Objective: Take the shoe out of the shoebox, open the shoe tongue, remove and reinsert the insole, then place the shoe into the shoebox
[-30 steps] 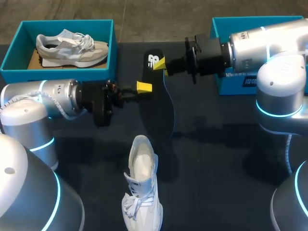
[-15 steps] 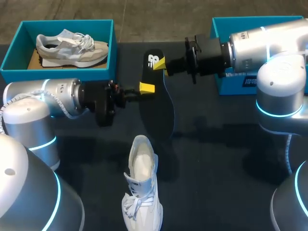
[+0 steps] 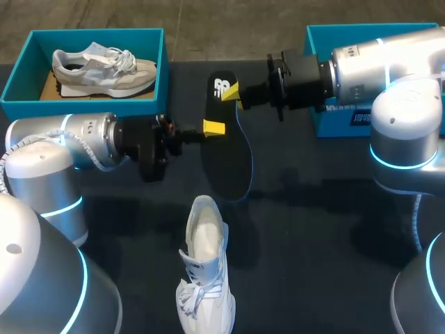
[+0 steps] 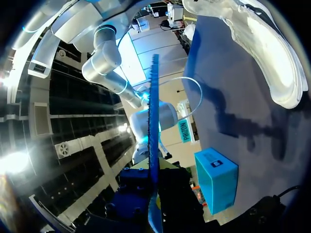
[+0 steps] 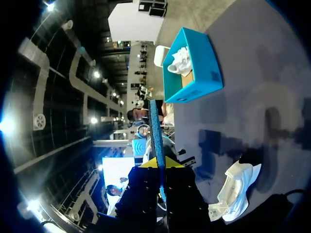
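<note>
Over the dark table (image 3: 313, 229), the left gripper (image 3: 213, 127) and right gripper (image 3: 231, 92) each pinch the insole (image 3: 229, 156), with the shoe (image 3: 205, 271) lying below them. Reinserting likely needs the toe end tilted down into the opening first.

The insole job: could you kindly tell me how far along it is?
Done: the white shoe is out on the table, and the black insole is out of it. In hand: the left fingers and right fingers both clamp the insole. Left: reinserting it, then boxing the shoe.
</note>
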{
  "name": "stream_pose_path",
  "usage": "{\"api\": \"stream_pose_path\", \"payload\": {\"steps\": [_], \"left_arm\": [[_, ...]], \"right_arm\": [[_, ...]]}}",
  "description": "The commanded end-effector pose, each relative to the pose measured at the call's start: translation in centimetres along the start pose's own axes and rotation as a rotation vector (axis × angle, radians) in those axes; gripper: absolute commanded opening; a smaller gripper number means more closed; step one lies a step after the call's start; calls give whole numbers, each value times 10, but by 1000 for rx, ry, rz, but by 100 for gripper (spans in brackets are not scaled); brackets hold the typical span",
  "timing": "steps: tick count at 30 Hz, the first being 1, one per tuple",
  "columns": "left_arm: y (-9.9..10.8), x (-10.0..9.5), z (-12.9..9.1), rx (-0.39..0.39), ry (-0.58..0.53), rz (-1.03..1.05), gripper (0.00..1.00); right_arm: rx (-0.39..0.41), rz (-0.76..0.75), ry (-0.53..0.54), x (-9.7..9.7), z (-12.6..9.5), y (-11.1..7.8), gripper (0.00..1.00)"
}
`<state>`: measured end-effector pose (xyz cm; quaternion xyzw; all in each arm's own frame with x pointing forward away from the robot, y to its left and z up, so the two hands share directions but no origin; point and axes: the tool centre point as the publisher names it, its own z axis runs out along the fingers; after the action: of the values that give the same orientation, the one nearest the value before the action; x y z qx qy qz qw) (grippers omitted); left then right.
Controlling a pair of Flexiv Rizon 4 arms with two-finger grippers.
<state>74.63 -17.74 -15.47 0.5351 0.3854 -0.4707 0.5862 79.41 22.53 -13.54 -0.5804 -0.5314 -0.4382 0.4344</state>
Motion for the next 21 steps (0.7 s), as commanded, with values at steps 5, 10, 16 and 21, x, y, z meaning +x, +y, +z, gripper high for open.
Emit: {"api": "stream_pose_path", "payload": {"steps": [5,10,16,21], "left_arm": [[-1,-2,0,0,1,11,0],[-4,0,-9,-5,14,13,0],[-9,3,-28,-13,21,-32,0],[-9,6,-44,-29,36,-60,0]], "right_arm": [[-6,-9,20,1,-2,-3,100],[-18,-17,30,1,-12,-8,100],[-25,-48,42,-7,-24,-13,100],[-13,-62,62,-14,-33,-18,100]]}}
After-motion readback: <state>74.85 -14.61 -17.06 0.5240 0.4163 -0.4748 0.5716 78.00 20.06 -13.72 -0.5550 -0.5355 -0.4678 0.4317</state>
